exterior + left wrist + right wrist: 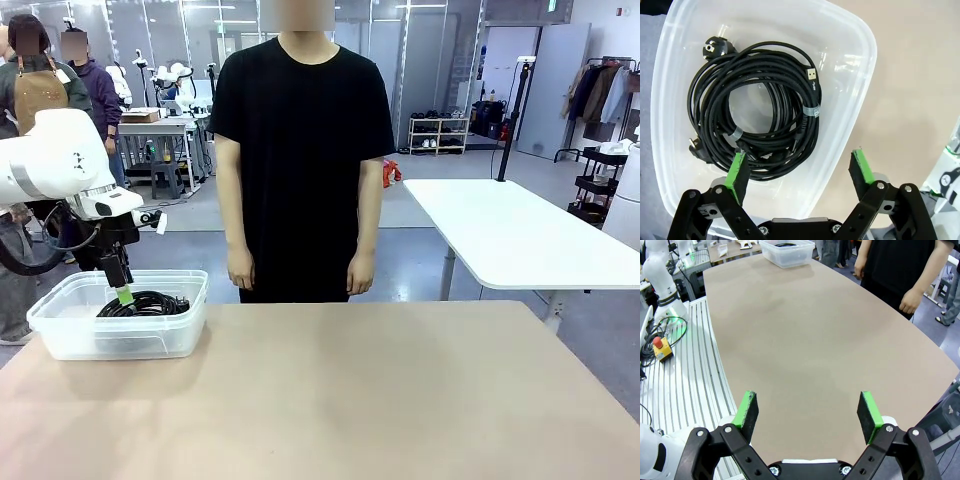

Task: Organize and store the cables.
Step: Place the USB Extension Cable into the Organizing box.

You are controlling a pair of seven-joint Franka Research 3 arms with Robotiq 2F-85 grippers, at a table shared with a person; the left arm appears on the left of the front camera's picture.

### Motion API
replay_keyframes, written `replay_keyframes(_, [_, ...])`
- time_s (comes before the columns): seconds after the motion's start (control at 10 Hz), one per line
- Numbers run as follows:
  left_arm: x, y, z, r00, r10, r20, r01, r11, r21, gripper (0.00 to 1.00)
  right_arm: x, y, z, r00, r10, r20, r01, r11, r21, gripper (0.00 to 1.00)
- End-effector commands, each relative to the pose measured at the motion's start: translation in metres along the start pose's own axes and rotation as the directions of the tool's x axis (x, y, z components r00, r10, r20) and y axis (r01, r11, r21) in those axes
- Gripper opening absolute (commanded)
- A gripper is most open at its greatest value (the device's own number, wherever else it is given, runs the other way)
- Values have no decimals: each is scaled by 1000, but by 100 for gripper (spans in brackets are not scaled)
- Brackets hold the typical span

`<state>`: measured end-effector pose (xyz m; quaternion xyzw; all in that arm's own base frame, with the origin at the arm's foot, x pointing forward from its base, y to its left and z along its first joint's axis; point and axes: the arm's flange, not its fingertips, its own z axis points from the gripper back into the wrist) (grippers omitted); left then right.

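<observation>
Several coiled black cables [757,117] lie stacked inside a clear plastic bin [850,95], with plug ends and a USB tip showing; in the front view the cables [145,303] rest in the bin [60,330] at the table's left. My left gripper [800,172] hangs open just above the bin, nothing between its green pads [738,170]; from the front the left gripper [122,292] dips over the bin's rim. My right gripper [809,412] stands open over bare tabletop, far from the bin [787,252].
A person in a black shirt [300,130] stands at the table's far edge, hands down at the sides. The tan tabletop [380,400] stretches right of the bin. A slatted metal base with an emergency-stop button [662,347] lies beside the table in the right wrist view.
</observation>
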<state>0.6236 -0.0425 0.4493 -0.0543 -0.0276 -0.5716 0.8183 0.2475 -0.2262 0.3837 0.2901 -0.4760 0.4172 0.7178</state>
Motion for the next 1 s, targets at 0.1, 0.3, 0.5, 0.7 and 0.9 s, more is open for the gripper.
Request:
replay_keyframes(0.1, [-1,1,-1,1000,0,-5,0,1000,2,100,0,0,0,1000,20,13,-20,1000,-5,100])
replay_keyframes(0.3, [-1,1,-1,1000,0,-5,0,1000,2,100,0,0,0,1000,20,13,-20,1000,-5,100])
replay_keyframes(0.5, [-1,1,-1,1000,0,-5,0,1000,2,100,0,0,0,1000,20,13,-20,1000,-5,100])
replay_keyframes(0.7, [-1,1,-1,1000,0,-5,0,1000,2,100,0,0,0,1000,20,13,-20,1000,-5,100])
replay_keyframes(0.9, [-1,1,-1,1000,0,-5,0,1000,2,100,0,0,0,1000,20,13,-20,1000,-5,100])
